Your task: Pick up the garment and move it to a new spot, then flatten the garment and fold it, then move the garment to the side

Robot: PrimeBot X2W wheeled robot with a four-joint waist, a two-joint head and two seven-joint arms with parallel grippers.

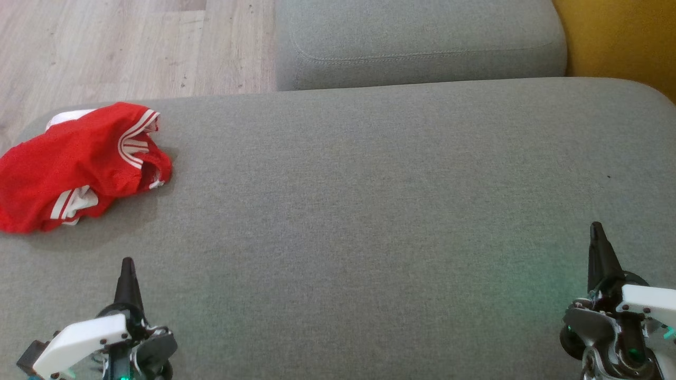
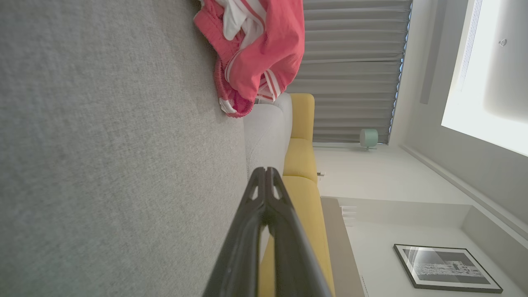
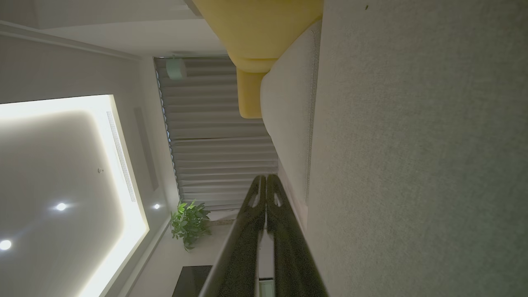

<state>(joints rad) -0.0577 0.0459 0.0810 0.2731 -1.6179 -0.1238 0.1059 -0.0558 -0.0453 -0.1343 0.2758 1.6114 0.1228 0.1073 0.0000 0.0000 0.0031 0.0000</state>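
The red garment [image 1: 79, 163] runs off the head view's left edge, and the left wrist view's top edge cuts it too. Its bunched folds hide its shape, so whether it is shorts or a shirt cannot be told. The left claw [image 1: 128, 266] and right claw [image 1: 597, 232] lose their wrists past the bottom edge. The framed picture [image 2: 447, 267] is too small to make out. The yellow sofa [image 1: 623, 37] is clipped at the corner.
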